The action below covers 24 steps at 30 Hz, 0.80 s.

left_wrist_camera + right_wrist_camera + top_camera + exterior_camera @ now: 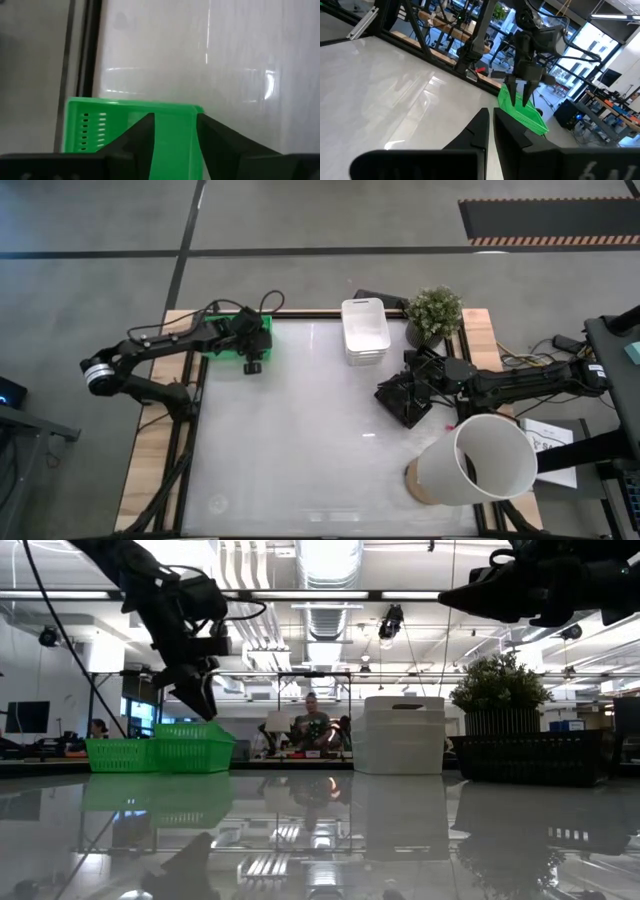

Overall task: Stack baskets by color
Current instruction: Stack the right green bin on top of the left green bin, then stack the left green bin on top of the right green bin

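Trouble, as I am judging it, is sitting at my left gripper: my fingers are standing parted astride the wall of the green baskets at the table's far left corner, and I am gripping nothing; if I am lifting away crooked, a fingertip could be catching that rim and dragging or tipping the green stack toward the table edge, which is lying just beside it. White baskets are sitting nested at the far middle, near the potted plant; the black baskets are lying under my right gripper, which is hovering clenched and empty; reaching down carelessly there could be knocking the big white cylinder standing nearby.
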{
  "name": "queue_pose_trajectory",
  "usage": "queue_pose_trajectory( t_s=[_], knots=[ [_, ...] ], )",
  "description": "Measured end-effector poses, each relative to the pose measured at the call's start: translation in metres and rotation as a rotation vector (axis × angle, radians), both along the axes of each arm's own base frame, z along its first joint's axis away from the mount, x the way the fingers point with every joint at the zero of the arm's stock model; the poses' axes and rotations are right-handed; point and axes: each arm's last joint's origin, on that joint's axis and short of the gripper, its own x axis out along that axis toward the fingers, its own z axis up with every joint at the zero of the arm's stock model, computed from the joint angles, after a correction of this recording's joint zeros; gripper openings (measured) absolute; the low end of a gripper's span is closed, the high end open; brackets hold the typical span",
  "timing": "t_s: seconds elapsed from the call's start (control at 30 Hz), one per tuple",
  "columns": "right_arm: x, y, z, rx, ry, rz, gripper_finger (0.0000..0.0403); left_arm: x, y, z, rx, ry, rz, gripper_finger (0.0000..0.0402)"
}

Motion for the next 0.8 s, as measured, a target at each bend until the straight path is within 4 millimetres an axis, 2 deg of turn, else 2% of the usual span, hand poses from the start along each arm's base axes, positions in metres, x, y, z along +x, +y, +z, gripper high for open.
queue_pose_trajectory(
  t_s=[0.3, 0.57, 0.8],
  knots=[
    [0.000, 0.000, 0.000, 0.000, 0.003, 0.000, 0.0018, -0.003, -0.002, 0.015, 0.035, -0.045, 0.028, 0.0130],
    [0.000, 0.000, -0.001, 0.000, 0.006, 0.000, 0.0018, -0.009, -0.007, 0.000, -0.039, -0.017, 0.091, 0.0133],
    [0.000, 0.000, -0.001, -0.001, 0.006, 0.000, 0.0018, -0.014, -0.010, 0.004, -0.122, -0.007, 0.194, 0.0193]
  ],
)
